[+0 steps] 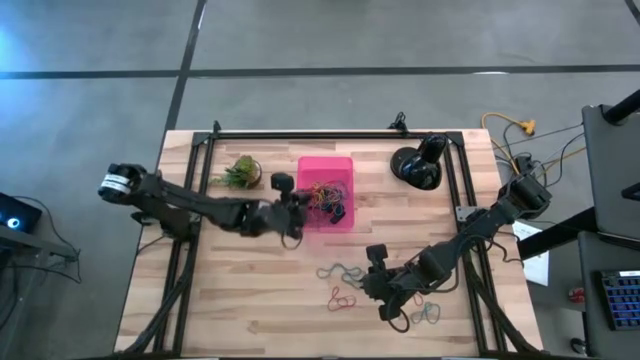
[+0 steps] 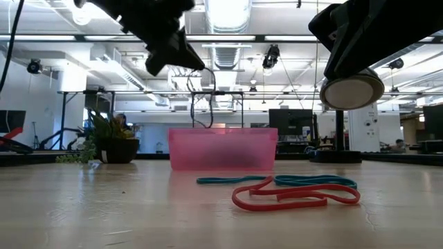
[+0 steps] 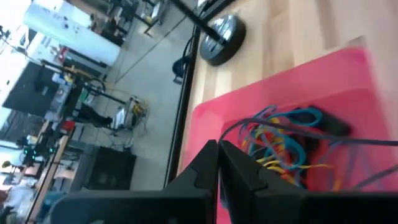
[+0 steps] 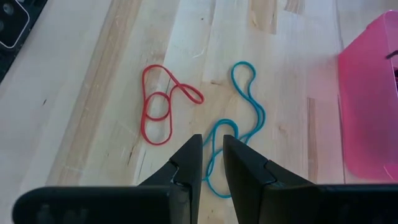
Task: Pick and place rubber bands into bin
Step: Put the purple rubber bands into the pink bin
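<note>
While the left gripper [image 1: 300, 212] hangs over the pink bin [image 1: 345, 166] of tangled bands, fingers together, the right gripper [image 4: 212, 155] hovers slightly parted above a blue band [image 4: 239, 124] on the surface; a red band [image 4: 158, 102] lies beside it — next, descend and pinch.

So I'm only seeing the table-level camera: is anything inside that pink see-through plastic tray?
Observer: Yes. From above, the pink translucent plastic tray holds a tangle of thin coloured rubber bands.
Operator: And which arm's claw is that over it?
Observer: The left claw. It looks shut on a thin dark rubber band above the tray.
Operator: And the other one?
Observer: The right claw is open, its fingers slightly parted well above the blue-green rubber band lying on the wooden table.
</note>
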